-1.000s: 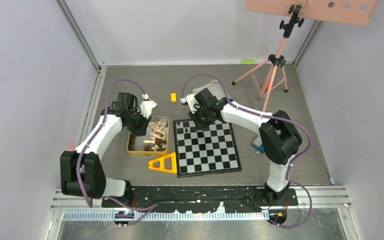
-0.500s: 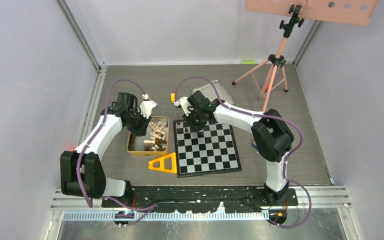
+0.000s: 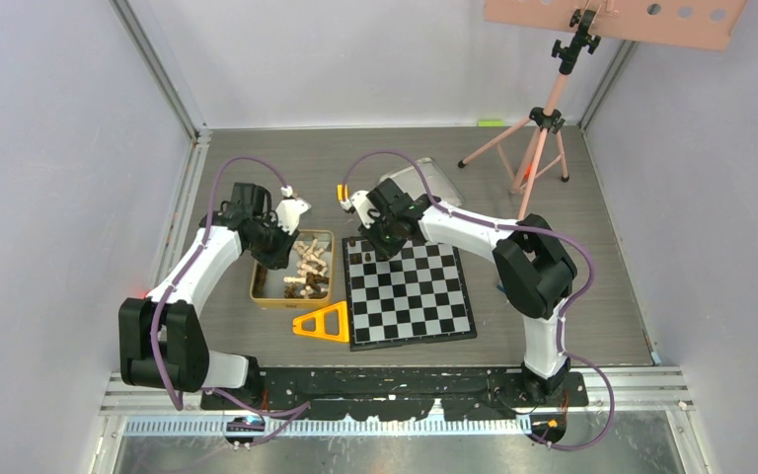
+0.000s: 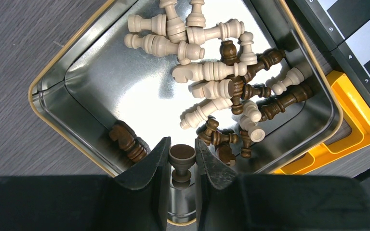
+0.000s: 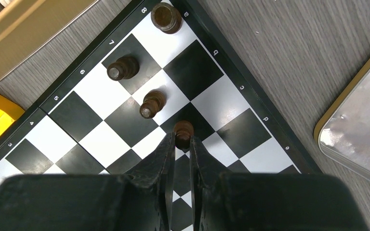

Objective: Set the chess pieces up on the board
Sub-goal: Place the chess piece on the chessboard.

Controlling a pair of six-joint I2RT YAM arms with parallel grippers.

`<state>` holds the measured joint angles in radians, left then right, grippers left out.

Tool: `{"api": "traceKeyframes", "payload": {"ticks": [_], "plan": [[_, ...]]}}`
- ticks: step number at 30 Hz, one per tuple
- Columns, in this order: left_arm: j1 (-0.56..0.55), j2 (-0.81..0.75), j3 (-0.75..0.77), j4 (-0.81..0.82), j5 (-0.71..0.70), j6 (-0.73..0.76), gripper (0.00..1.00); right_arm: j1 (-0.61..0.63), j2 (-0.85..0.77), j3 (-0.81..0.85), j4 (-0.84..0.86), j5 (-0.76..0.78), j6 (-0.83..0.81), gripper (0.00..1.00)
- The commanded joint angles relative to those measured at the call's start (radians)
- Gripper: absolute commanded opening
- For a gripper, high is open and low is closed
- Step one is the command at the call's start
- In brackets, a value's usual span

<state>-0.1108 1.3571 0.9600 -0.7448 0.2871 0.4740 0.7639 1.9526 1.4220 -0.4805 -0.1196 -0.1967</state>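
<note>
The board [image 3: 424,296] lies at the middle, black and white checks. In the right wrist view its far left corner [image 5: 91,139] holds a dark rook [image 5: 166,18] and two dark pawns [image 5: 123,68], [image 5: 152,102]. My right gripper [image 5: 182,143] is shut on a third dark pawn [image 5: 183,131] over a black square beside them; it sits over the board's far left corner in the top view [image 3: 380,242]. My left gripper [image 4: 182,156] is shut on a dark brown piece [image 4: 182,155], base toward the camera, over the gold tin [image 4: 77,110]. Many pale and dark chess pieces [image 4: 212,72] lie in the tin.
The gold tin [image 3: 260,292] stands left of the board. A yellow triangle frame [image 3: 324,324] lies at the board's near left corner. A yellow block [image 3: 341,192] and a silver tin lid [image 3: 434,176] lie behind the board. A pink tripod [image 3: 543,123] stands at the far right.
My right gripper has moved left along the board's far edge toward its left corner, with the dark pawn in it. The left arm has not visibly moved.
</note>
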Motion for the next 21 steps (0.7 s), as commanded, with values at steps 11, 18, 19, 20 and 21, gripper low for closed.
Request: {"api": "traceKeyframes", "payload": {"ticks": [11, 18, 19, 20, 21], "plan": [[0.004, -0.028, 0.025, -0.01, 0.01, -0.01, 0.17, 0.006, -0.027, 0.027, -0.017, 0.02, -0.026, 0.06], [0.005, -0.032, 0.028, -0.011, 0.029, -0.007, 0.17, 0.006, -0.033, 0.05, -0.033, 0.006, -0.016, 0.29], [0.005, -0.032, 0.028, -0.01, 0.035, -0.006, 0.17, 0.007, -0.037, 0.054, -0.035, 0.003, -0.016, 0.34], [0.005, -0.03, 0.028, -0.009, 0.04, -0.005, 0.18, 0.006, -0.045, 0.061, -0.038, 0.002, -0.014, 0.37], [0.005, -0.027, 0.026, -0.008, 0.045, -0.003, 0.18, 0.006, -0.05, 0.064, -0.04, 0.0, -0.014, 0.42]]}}
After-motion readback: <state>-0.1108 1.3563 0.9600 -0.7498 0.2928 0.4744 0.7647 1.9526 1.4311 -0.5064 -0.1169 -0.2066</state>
